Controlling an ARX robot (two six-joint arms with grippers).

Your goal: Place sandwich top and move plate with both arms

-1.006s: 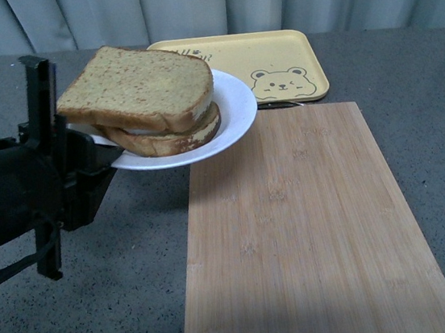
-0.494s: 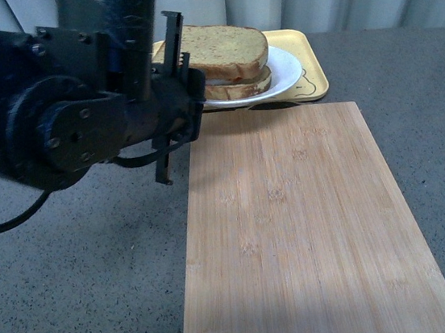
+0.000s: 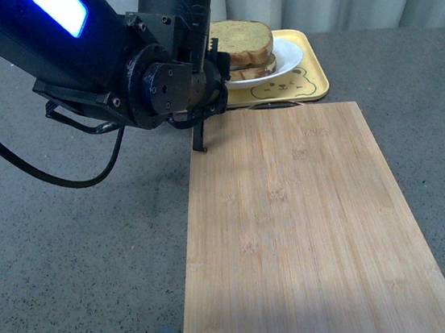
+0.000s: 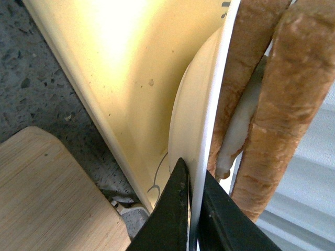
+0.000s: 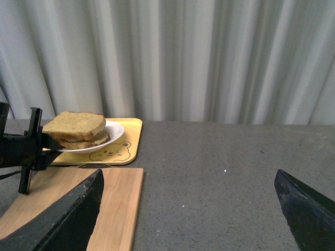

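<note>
Your grey speckled counter (image 3: 73, 274) fills the scene, with a pale pleated curtain (image 5: 209, 57) behind it. A long wooden board (image 3: 303, 230) lies on the counter, running away from the robot. Your left arm (image 3: 114, 74) reaches across the board's far left corner, a blue light glowing on its upper link.

Just past the board's far end sits the yellow tray (image 3: 310, 83) with its bear drawing. The plate (image 3: 290, 52) is over that tray. You can't tell from these views whether its base touches the tray.

On the plate, the sandwich top (image 3: 244, 40) lies flat as the upper layer of the stack. It covers a lower bread slice (image 3: 255, 71), and the left wrist view shows a bit of egg white (image 4: 238, 130) between them.

Your left gripper (image 4: 192, 193) is clenched on the plate's rim at the plate's left side, one finger under the rim and one above it. Your right gripper (image 5: 188, 214) is spread wide with nothing between its fingers. It is held above bare counter, well apart from the plate.
</note>
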